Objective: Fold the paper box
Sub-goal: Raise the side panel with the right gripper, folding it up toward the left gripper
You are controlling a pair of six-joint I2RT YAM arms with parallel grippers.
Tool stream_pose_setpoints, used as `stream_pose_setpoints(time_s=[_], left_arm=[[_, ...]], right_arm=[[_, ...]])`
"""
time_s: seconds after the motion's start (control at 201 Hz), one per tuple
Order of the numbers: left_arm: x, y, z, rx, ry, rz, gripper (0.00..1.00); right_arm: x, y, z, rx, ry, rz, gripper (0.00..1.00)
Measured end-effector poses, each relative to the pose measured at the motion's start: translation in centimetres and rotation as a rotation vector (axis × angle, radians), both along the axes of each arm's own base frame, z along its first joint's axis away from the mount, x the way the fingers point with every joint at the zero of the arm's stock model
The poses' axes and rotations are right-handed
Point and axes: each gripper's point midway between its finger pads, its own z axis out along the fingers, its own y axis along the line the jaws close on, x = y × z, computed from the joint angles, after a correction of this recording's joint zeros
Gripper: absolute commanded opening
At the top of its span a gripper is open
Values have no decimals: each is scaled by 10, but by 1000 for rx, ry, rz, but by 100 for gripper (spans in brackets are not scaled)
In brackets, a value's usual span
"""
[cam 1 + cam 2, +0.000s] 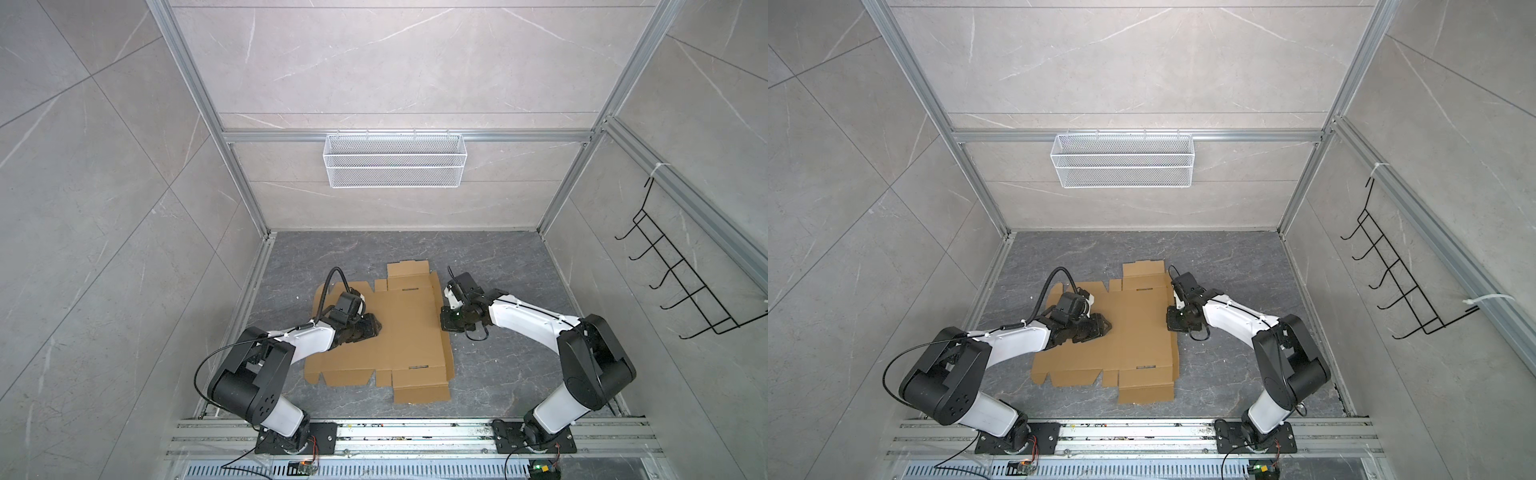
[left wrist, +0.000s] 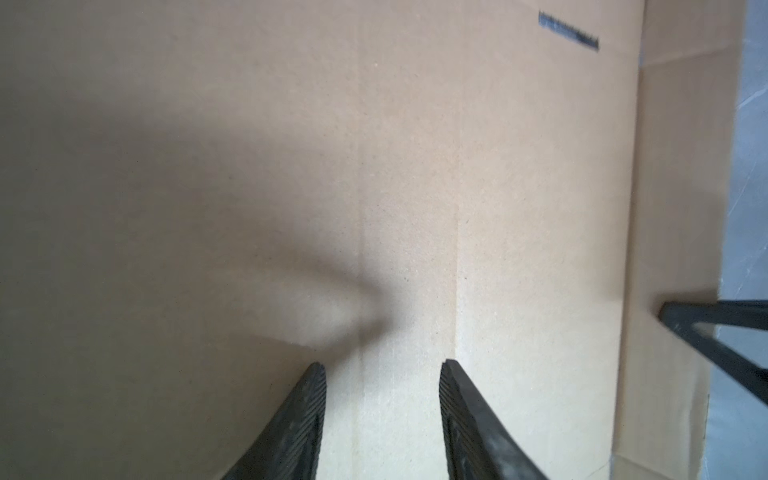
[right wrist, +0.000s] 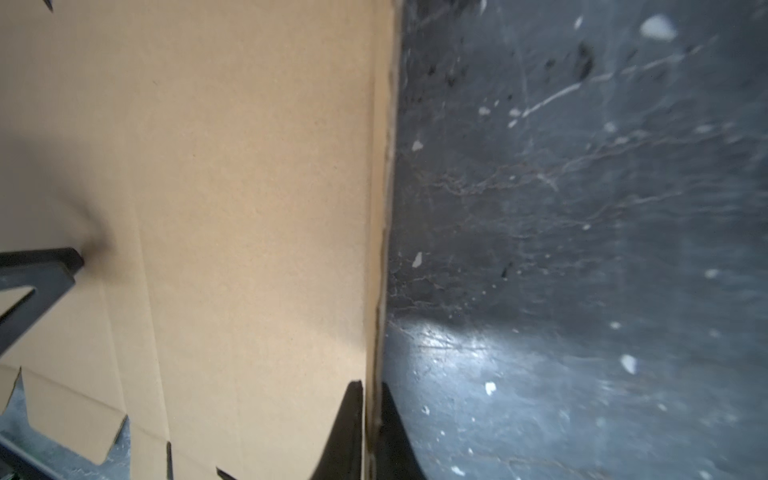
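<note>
Paper box (image 1: 399, 332) noted as an unfolded brown sheet, laid flat near the middle of the dark marbled table (image 1: 507, 374); also seen in a top view at (image 1: 1133, 332). Flaps are seen projecting at 12 o'clock and 6 o'clock of the sheet, with a slot cut near each

Left gripper (image 1: 376, 326) is placed over the sheet's 9 o'clock half and angled down toward the main panel. In the left wrist view the jaws (image 2: 382, 368) are held moderately apart, about half their spread, with nothing between them but bare cardboard. The fingertips (image 2: 318, 374) are set at the surface beside a crease line; actual contact cannot be confirmed

Right gripper (image 1: 446, 322) is stationed at the sheet's 3 o'clock edge. In the right wrist view the jaws (image 3: 371, 384) are drawn narrow, and the thin edge strip of the cardboard is pinched between them, with table beyond it

White wire basket (image 1: 395, 160) is hung on the wall at 12 o'clock, well apart from the sheet
</note>
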Motion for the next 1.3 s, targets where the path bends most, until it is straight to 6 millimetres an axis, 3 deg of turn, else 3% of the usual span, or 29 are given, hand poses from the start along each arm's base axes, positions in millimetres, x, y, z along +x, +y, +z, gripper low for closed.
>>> stream_pose_setpoints(time_s=[0.264, 0.418, 0.677, 0.856, 1.15, 1.304], left_arm=[[-43, -16, 2, 6, 94, -101, 48], [-57, -24, 3, 13, 117, -139, 48], [-54, -45, 5, 7, 120, -172, 48], [-57, -53, 2, 3, 122, -185, 48], [-49, -70, 1, -26, 107, -187, 47], [-45, -79, 1, -34, 100, -199, 47]], right_arm=[[15, -10, 51, -204, -102, 121, 7], [13, -11, 79, -320, -152, 193, 6], [14, -5, 106, -485, -226, 242, 5], [12, 1, 116, -461, -225, 253, 4], [1, 33, 147, -353, -249, 313, 2], [-9, 57, 141, -358, -252, 369, 0]])
